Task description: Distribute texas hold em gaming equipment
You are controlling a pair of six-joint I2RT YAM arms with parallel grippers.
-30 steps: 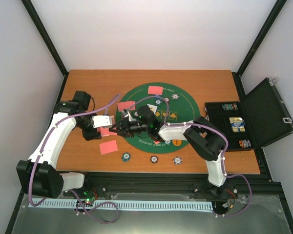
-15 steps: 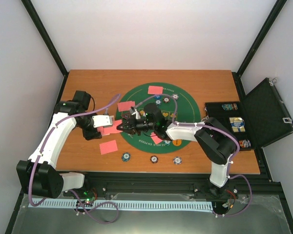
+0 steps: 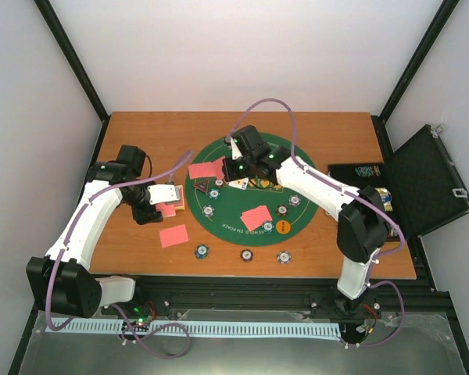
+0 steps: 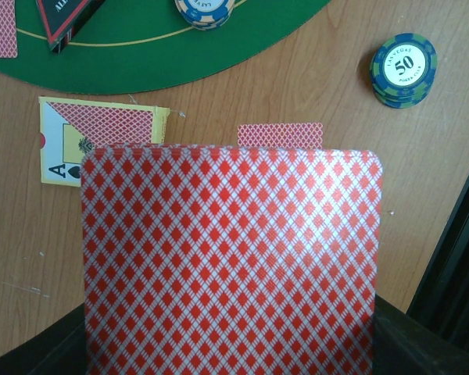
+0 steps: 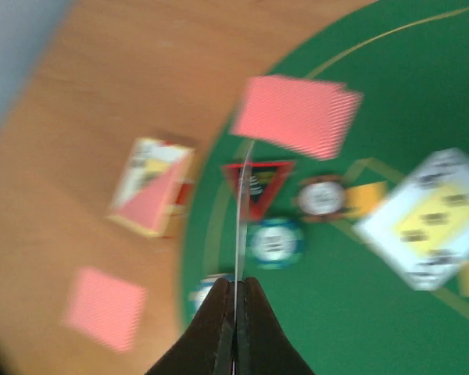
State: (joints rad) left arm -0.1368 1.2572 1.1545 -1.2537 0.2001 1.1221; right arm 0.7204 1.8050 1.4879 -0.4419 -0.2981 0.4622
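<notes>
My left gripper (image 3: 170,201) hovers over the bare wood left of the green mat, shut on a stack of red-backed cards (image 4: 230,258) that hides its fingers. My right gripper (image 3: 234,169) is over the mat's far left part, shut on a single card (image 5: 239,211) seen edge-on in the wrist view. Below it lie the black-red triangular marker (image 5: 258,186), a blue chip (image 5: 275,242) and a white-faced chip (image 5: 320,197). Red cards lie on the mat (image 3: 205,169) (image 3: 255,217) and on the wood (image 3: 173,235). An orange button (image 3: 266,227) sits near the mat's front.
A yellow card box (image 4: 102,141) lies on the wood under my left gripper, with a 50 chip (image 4: 403,69) to its right. Three chips (image 3: 246,254) line the wood before the mat (image 3: 313,226). The open black case (image 3: 422,180) stands at the right edge.
My right gripper has pulled away from the left gripper and swung toward the mat's far side with one card in it. The left arm has stayed put.
</notes>
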